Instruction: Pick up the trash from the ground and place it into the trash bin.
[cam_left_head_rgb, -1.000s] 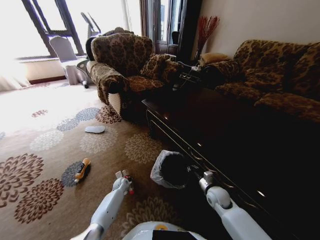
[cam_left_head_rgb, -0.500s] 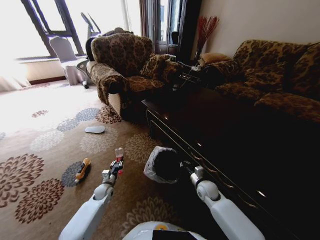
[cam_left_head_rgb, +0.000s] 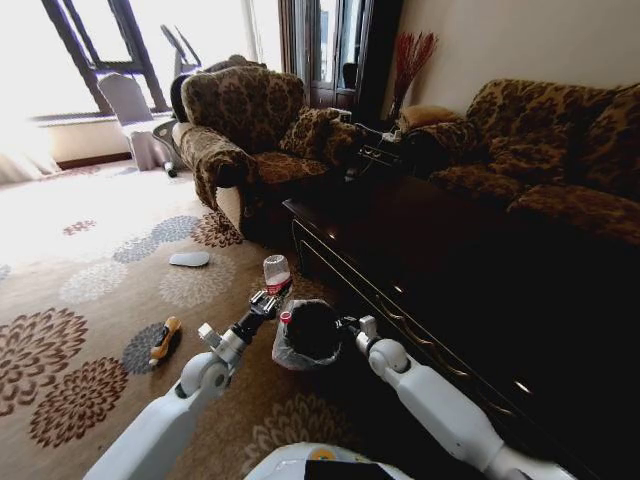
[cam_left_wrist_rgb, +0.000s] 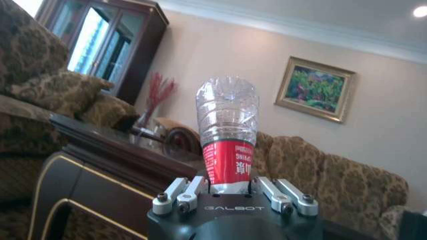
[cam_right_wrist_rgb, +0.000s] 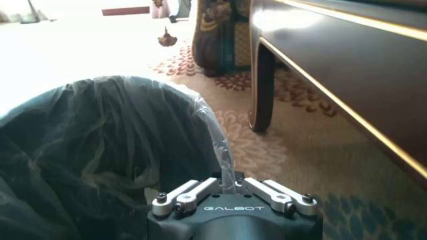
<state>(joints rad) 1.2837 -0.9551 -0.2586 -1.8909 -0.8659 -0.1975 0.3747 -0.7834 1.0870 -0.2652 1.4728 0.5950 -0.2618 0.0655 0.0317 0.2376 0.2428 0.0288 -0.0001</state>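
Orange bottle (cam_left_head_rgb: 165, 339) lies on the carpet (cam_left_head_rgb: 90, 300), well apart to the left. Left gripper (cam_left_head_rgb: 268, 296): fingers closed on a clear plastic bottle (cam_left_head_rgb: 276, 272) with red label, held just beside the bin rim. Right gripper (cam_left_head_rgb: 352, 327): fingers pinch the rim of the trash bin (cam_left_head_rgb: 305, 335), bag-lined, on the floor.

Home living room. Patterned brown armchair (cam_left_head_rgb: 245, 120) and matching sofa (cam_left_head_rgb: 540, 160) stand around a long dark wooden coffee table (cam_left_head_rgb: 440, 270), on a floral carpet (cam_left_head_rgb: 90, 330). Framed painting (cam_left_wrist_rgb: 315, 96) on the wall, glass-door cabinet (cam_left_wrist_rgb: 100, 45), vase of red stems (cam_left_head_rgb: 412, 60) in the corner.
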